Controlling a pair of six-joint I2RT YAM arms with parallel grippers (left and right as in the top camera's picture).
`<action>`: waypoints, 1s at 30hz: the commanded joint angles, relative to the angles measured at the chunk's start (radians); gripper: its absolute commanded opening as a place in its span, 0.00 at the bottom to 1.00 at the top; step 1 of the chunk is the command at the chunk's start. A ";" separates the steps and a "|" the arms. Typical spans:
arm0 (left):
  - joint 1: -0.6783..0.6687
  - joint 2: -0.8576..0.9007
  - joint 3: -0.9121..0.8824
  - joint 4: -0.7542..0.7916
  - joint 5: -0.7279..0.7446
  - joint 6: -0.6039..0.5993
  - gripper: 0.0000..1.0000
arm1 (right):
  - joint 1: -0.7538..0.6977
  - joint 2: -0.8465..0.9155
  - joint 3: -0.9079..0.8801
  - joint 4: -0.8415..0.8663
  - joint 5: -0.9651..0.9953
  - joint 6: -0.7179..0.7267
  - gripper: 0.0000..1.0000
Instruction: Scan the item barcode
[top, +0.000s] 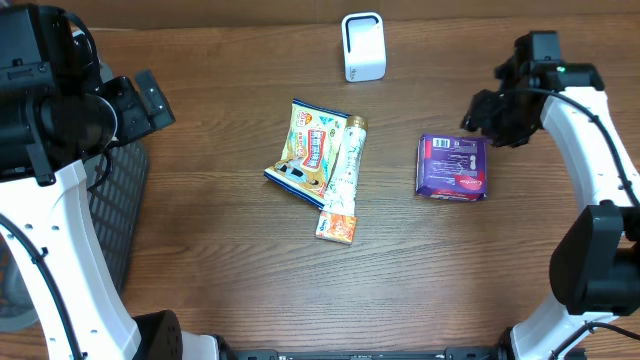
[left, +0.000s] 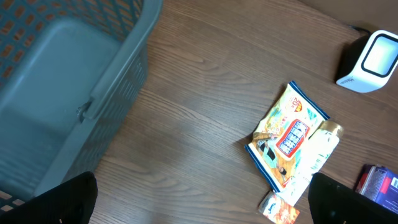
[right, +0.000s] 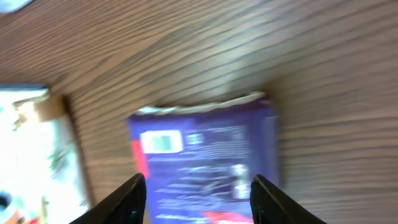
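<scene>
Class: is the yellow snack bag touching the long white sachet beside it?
Touching. The overhead view shows the white sachet lying over one edge of the yellow snack bag, with no wood between them.

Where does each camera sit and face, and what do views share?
Overhead: above the table, facing down; left arm, right arm at the edges.
Left wrist: over the left side, facing basket, snack pack, scanner; left gripper at bottom corners.
Right wrist: close above the purple packet, blurred; right gripper frames it.
Shared: purple packet, all three.
</scene>
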 joint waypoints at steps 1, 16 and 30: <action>0.004 0.003 -0.005 0.001 0.004 -0.014 1.00 | -0.055 -0.004 -0.008 -0.002 0.178 0.048 0.55; 0.004 0.003 -0.005 0.001 0.004 -0.014 1.00 | -0.087 -0.004 -0.316 0.254 -0.036 0.072 0.49; 0.004 0.003 -0.005 0.001 0.004 -0.014 1.00 | -0.024 -0.005 -0.280 0.229 -0.102 0.089 0.59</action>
